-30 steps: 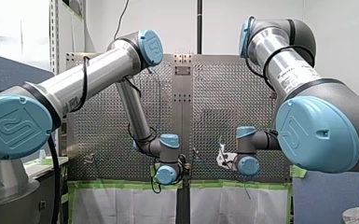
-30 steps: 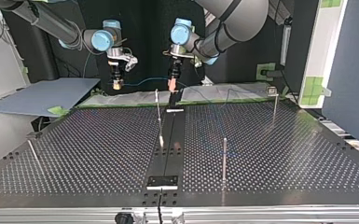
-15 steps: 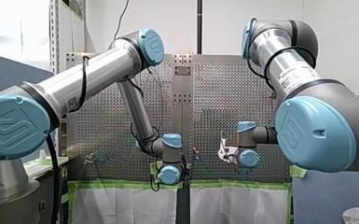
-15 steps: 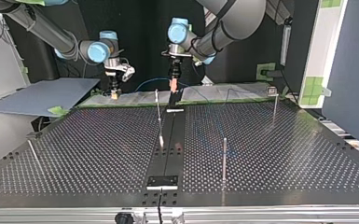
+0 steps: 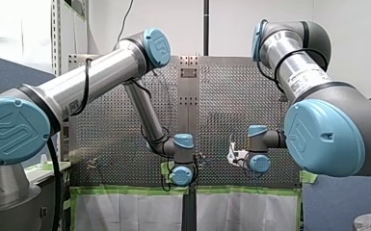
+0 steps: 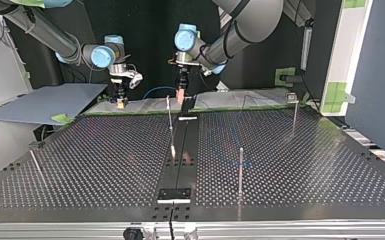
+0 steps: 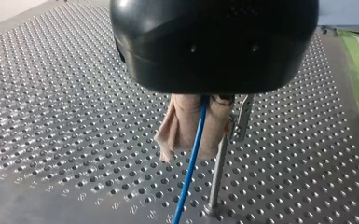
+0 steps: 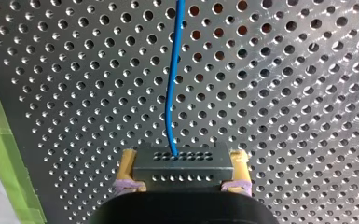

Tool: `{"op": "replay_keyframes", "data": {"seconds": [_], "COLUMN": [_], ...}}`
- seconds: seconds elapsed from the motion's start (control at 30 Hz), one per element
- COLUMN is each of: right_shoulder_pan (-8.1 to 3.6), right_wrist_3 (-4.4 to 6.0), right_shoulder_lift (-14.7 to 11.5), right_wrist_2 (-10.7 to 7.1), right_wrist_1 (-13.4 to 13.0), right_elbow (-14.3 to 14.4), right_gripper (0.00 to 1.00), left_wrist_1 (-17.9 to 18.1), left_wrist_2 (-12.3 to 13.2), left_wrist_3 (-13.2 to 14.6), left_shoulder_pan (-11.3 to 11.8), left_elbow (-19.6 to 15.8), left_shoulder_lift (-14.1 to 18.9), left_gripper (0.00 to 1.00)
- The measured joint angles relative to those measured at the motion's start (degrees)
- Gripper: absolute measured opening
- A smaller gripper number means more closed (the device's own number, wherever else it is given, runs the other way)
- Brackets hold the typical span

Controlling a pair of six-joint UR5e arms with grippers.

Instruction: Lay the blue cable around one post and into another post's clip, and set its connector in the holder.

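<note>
over the last second both arms have been carried toward 9 o'clock in the top view. the right pincer (image 6: 121, 102) has also been brought down close to the far edge of the table (image 6: 105, 165), at about 11 o'clock of it. the left pincer (image 6: 180, 95) is now held near 12 o'clock, just beside the top of the post (image 6: 169, 117) that stands there. the stretch of blue cable (image 6: 156, 90) between the two pincers is seen as a short slack arc.

in the left wrist view the beige pads (image 7: 182, 130) are pressed together on the cable, which is let out from between them toward 6 o'clock. the post is found just beside the pads, at 4 o'clock of them, with its clip (image 7: 242, 116) about level with the pad tips. cable and post are near but apart. in the right wrist view the connector (image 8: 182, 163) is clamped between the yellow pads (image 8: 129, 163), and the cable is led away from it toward 12 o'clock over the table.

the shift is judged to be the approach for the first routing step, with the cable being lined up beside a post. nothing is yet wrapped around a post or pressed into a clip. the connector is not yet set in the holder, which cannot be picked out with certainty. most of the task is judged to be left.
</note>
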Motion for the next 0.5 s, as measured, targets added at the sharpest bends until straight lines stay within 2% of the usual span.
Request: {"op": "replay_keyframes", "data": {"seconds": [0.5], "right_shoulder_pan": [-1.11], "right_wrist_3": [-0.34], "right_shoulder_lift": [0.17], "right_wrist_2": [-0.56], "right_wrist_1": [-0.54], "right_elbow": [-0.01], "right_gripper": [0.02], "left_wrist_1": [-2.37], "left_wrist_2": [-0.48], "left_wrist_3": [-0.78], "left_shoulder_pan": [1.31], "left_elbow": [2.47], "left_shoulder_lift": [-0.63], "left_gripper": [0.08]}}
